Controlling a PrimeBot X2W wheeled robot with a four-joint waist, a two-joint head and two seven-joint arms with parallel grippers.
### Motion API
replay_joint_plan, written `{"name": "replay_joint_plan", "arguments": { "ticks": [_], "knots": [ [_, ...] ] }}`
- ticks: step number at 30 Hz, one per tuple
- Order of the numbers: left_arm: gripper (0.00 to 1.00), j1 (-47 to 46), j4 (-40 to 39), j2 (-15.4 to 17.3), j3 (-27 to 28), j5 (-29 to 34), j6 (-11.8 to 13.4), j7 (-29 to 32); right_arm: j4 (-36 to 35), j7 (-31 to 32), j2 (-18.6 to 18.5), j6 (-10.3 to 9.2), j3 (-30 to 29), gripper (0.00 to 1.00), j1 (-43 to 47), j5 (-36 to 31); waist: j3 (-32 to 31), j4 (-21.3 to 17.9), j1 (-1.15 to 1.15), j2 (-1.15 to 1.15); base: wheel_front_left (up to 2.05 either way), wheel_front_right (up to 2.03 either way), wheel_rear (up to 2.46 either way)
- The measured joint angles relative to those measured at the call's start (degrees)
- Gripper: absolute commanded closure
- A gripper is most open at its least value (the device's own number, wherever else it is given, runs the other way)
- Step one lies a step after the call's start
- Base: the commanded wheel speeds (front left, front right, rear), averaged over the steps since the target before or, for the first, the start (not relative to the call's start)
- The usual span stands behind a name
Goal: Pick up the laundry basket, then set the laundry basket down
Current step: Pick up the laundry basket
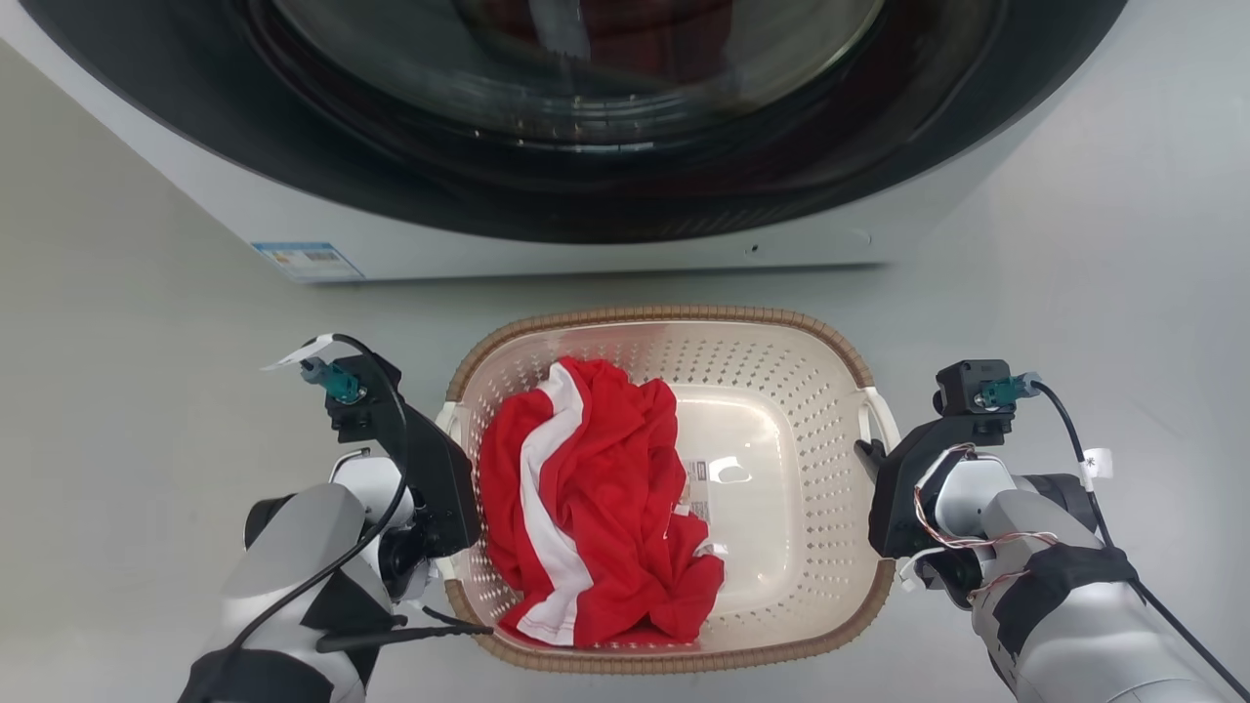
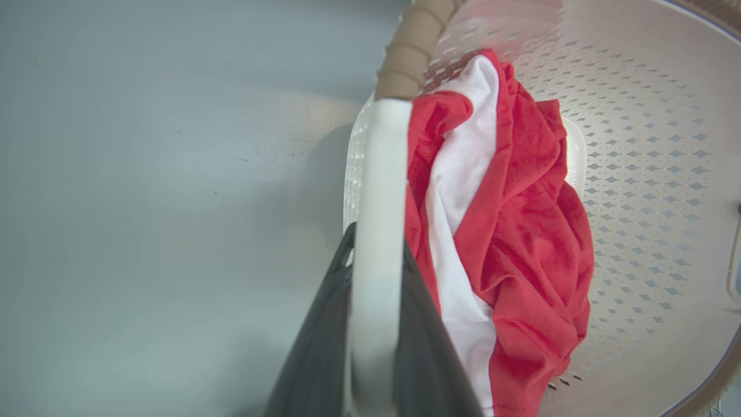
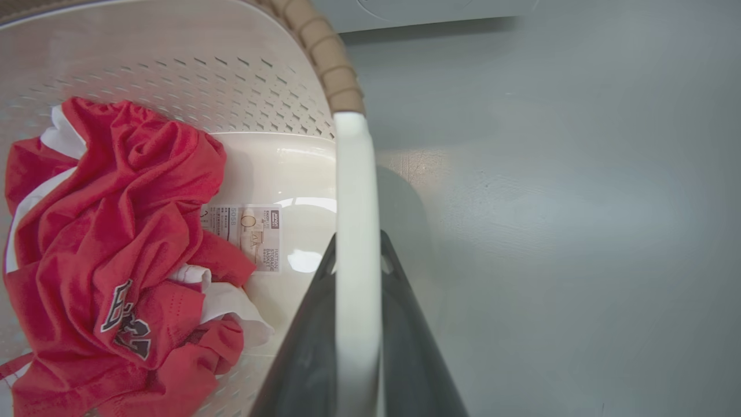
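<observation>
Squarely in front of the washing machine (image 1: 586, 244) sits the laundry basket (image 1: 664, 314), its long axis seemingly parallel to the machine's front, with a handle at each end. The left gripper (image 2: 376, 243) is clamped on the left handle (image 2: 379, 174) and the right gripper (image 3: 358, 237) on the right handle (image 3: 354, 174), both equally near. Smooth grey floor (image 1: 146, 342) lies open either side of the machine, and a red-and-white garment (image 1: 586, 488) weighs the basket's left half.

Label (image 3: 246, 236) on laundry basket (image 3: 173, 75) base: "STORAGE BASKET"; red garment (image 3: 116, 231) dark lettering crumpled, unreadable.
</observation>
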Motion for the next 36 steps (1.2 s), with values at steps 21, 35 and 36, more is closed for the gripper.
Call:
{"name": "replay_joint_plan", "arguments": {
  "ticks": [21, 35, 36],
  "knots": [
    [1.0, 0.8, 2.0, 0.4, 0.5, -5.1, 0.1, 10.1, 0.0, 9.1, 0.0, -0.01, 2.3, 1.0, 1.4, 5.7, -12.3, 0.5, 0.0, 0.0, 0.0, 0.0, 0.0],
    [1.0, 0.8, 3.1, 0.7, 1.3, -6.4, 0.1, 15.3, 0.2, 15.8, 0.0, -0.02, 2.3, 1.0, 1.4, 10.9, -18.3, 0.2, 0.0, 0.0, 0.0, 0.0, 0.0],
    [1.0, 0.8, 3.2, 0.7, 1.4, -6.6, 0.1, 15.6, 0.2, 16.2, 0.0, -0.03, 2.2, 1.0, 1.4, 11.2, -18.6, 0.2, 0.01, 0.0, 0.0, 0.0, 0.0]
  ]
}}
